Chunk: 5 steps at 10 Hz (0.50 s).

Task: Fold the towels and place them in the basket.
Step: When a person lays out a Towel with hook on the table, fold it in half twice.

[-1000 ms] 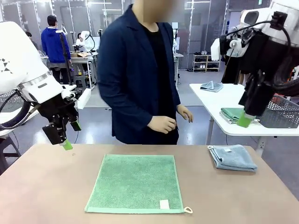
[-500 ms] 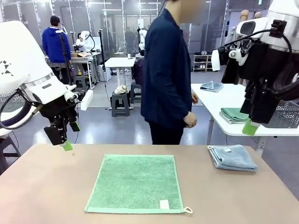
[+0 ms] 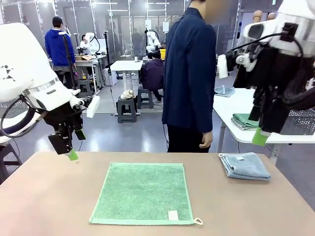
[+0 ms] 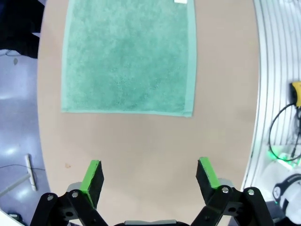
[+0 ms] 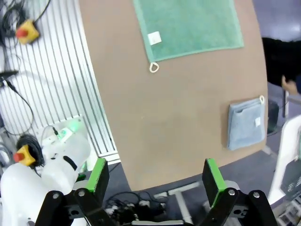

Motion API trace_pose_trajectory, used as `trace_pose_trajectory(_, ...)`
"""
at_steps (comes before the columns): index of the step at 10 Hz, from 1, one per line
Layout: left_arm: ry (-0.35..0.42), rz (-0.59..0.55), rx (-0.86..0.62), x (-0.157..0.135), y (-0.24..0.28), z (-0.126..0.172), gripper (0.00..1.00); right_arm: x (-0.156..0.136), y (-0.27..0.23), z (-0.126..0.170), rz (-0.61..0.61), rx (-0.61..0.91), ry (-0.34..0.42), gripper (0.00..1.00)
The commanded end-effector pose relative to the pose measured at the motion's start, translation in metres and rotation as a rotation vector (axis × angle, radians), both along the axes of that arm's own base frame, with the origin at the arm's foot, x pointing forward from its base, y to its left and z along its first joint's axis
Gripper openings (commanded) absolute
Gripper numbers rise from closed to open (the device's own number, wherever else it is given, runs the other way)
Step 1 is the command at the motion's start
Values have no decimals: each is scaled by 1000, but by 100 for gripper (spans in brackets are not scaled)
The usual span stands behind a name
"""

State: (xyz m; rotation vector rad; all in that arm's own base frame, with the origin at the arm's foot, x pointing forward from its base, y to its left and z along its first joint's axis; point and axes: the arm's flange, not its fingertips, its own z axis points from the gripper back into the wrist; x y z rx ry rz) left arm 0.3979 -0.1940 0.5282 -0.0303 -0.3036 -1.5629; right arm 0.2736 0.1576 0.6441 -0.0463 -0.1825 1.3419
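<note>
A green towel [image 3: 142,192] lies spread flat in the middle of the table, its white label and corner loop at the near right; it also shows in the wrist views [image 4: 127,56] [image 5: 188,23]. A grey-blue towel [image 3: 244,165] [image 5: 246,125] lies folded at the table's right. My left gripper [image 3: 76,145] [image 4: 150,176] hangs open above the table's far left corner, holding nothing. My right gripper [image 3: 259,136] [image 5: 154,176] hangs open, high over the right edge. The basket [image 3: 301,123] stands on a white side table behind my right arm, partly hidden.
A person in a dark jacket [image 3: 189,78] stands beyond the far edge, turned toward the white side table [image 3: 231,105]. On that table lie a folded green cloth [image 3: 245,120] and a crumpled grey cloth [image 3: 224,90].
The person has turned and stepped to the right, toward the side table. My right gripper has shifted slightly. The left arm and both towels have stayed put.
</note>
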Motion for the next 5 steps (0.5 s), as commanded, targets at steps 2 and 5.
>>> trace_pose_trajectory(2, -3, 83, 51, -9, -34, -38, 100, 1, 54, -50, 155, -80, -53, 100)
trace_pose_trajectory(5, 16, 112, 56, -15, -39, -96, 100, 12, 83, -127, 206, -83, -44, 100)
